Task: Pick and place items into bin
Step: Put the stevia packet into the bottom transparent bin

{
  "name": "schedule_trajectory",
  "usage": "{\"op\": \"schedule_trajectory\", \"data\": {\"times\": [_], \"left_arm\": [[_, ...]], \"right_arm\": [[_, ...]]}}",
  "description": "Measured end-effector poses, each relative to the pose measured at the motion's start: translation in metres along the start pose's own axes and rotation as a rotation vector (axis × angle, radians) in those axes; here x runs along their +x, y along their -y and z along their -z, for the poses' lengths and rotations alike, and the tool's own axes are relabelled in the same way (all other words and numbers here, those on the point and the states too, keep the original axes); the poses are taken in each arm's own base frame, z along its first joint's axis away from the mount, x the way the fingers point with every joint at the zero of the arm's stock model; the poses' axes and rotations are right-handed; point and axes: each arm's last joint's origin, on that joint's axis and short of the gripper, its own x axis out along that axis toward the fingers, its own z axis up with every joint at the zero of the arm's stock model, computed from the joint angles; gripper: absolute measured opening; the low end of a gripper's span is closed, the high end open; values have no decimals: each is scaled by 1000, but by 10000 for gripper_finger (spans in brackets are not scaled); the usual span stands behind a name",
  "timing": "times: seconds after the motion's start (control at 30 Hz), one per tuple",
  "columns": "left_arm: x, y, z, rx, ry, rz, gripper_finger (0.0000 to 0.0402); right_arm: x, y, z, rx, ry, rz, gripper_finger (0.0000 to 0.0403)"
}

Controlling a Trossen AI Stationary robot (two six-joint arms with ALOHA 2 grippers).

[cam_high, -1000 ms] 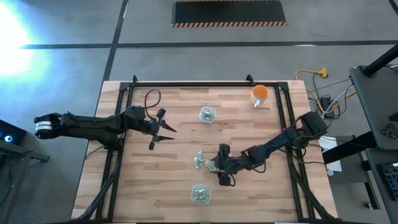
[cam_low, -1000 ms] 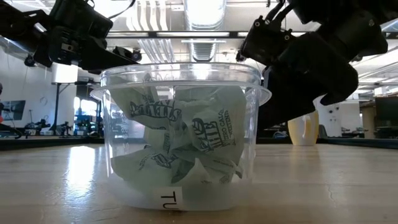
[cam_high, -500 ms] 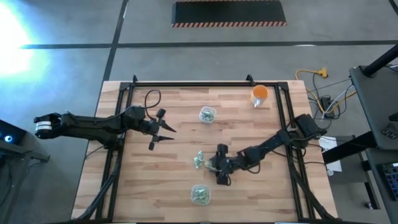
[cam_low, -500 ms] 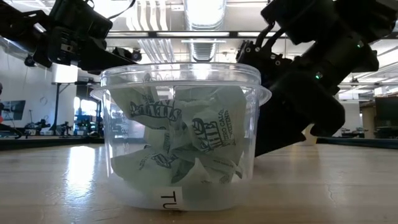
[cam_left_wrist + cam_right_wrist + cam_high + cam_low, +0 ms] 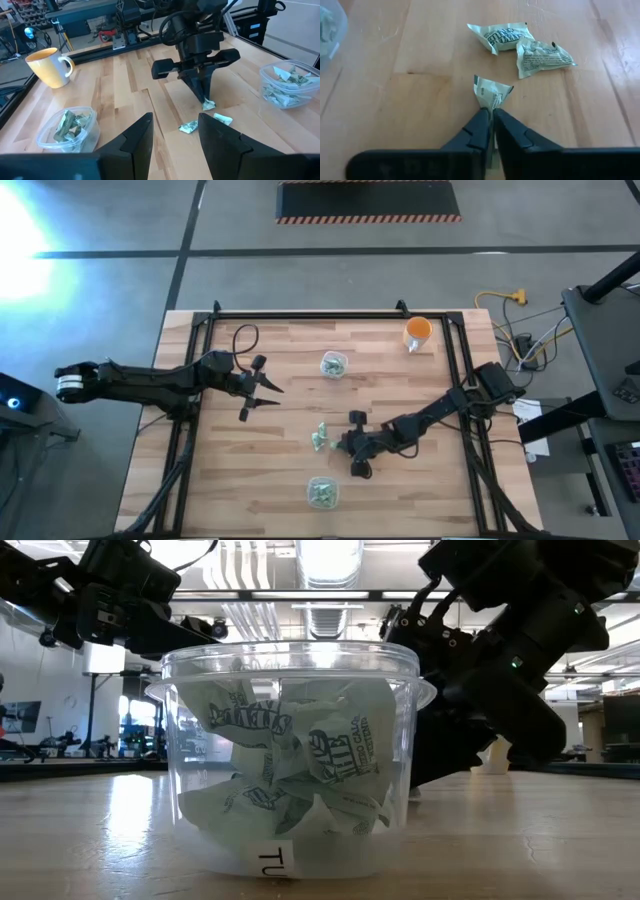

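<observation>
Three small pale green-and-white wrapped items lie loose mid-table. My right gripper (image 5: 492,116) is shut on the one nearest it (image 5: 492,93), which also shows in the left wrist view (image 5: 208,105). The other two items (image 5: 502,34) (image 5: 540,56) lie flat on the wood just beyond it. One clear bin (image 5: 322,492) with several items stands near the front edge, and a second bin (image 5: 333,365) stands farther back. My left gripper (image 5: 265,390) hovers open left of centre, touching nothing. My right gripper pinches the item's near crinkled end (image 5: 490,102) between its two fingertips (image 5: 481,120). The fingers slant down at it from the table's right side. The rest of the item reaches out beyond the tips and lies on the wood.
An orange cup (image 5: 418,332) stands at the far right corner. In the low view the front bin (image 5: 290,760) fills the foreground, with the right arm (image 5: 500,670) behind it. Black rails (image 5: 200,380) frame the table. The loose items lie between the two bins.
My right gripper has sunk toward the table and edged left to the loose items, rolling slightly, and its fingers have shut on the nearest one. The item still lies on the wood.
</observation>
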Motion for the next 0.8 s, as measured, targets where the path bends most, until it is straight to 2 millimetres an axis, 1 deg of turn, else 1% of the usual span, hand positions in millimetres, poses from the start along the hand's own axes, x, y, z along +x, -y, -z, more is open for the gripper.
{"op": "schedule_trajectory", "data": {"times": [0.07,0.4,0.5,0.63,0.8], "left_arm": [[0,0,0,1,0,0,140],[0,0,0,2,0,0,140],[0,0,0,2,0,0,140],[0,0,0,2,0,0,140],[0,0,0,2,0,0,140]], "right_arm": [[-1,0,-1,-17,1,2,16],[-6,-4,-9,-72,28,-10,9],[-13,-5,-16,-87,42,-16,9],[-30,-8,-27,-106,88,-33,9],[-51,-19,-39,-140,183,-81,9]]}}
